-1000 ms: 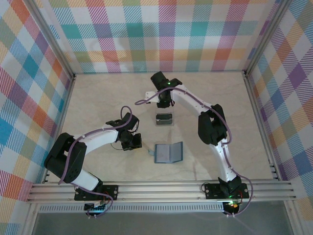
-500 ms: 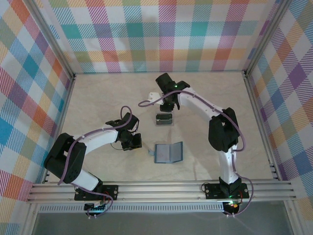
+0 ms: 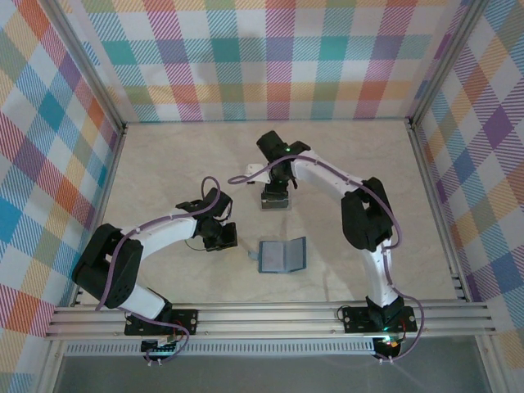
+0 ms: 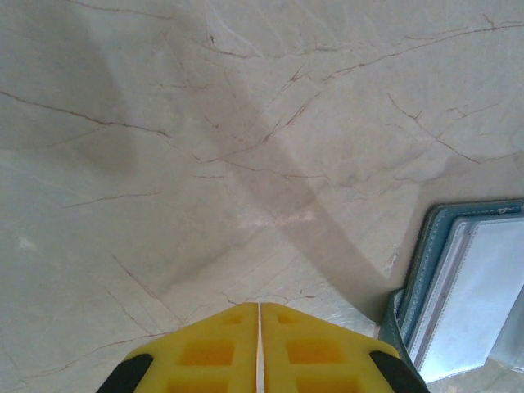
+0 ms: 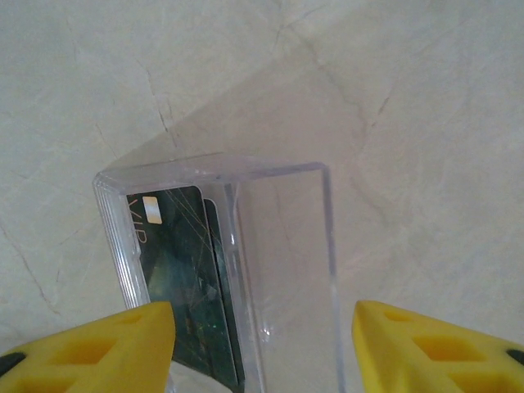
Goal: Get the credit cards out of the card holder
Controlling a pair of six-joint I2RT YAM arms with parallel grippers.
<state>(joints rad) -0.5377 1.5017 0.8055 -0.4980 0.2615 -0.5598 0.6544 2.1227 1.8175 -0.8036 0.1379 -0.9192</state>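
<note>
Right wrist view looks down into a clear plastic box (image 5: 282,246) that holds two dark credit cards (image 5: 176,278), stacked against its left wall. The front card shows "VIP" lettering and a pale chip. The rest of the box is open space. The right gripper (image 5: 262,336) hangs over the box with its yellow fingers spread wide, one on each side; whether they touch it cannot be told.

From the top external view, the card holder (image 3: 282,255) lies unfolded flat on the marble table (image 3: 164,164), nearer the arm bases and apart from the box. Whether its pale pockets hold cards cannot be told. The left gripper (image 4: 259,360) is just left of the holder's edge, its fingers pressed together with nothing between them.

Bare tabletop lies around both containers, bounded by plaid walls (image 3: 270,57) and a metal rail (image 3: 270,315) at the near edge.
</note>
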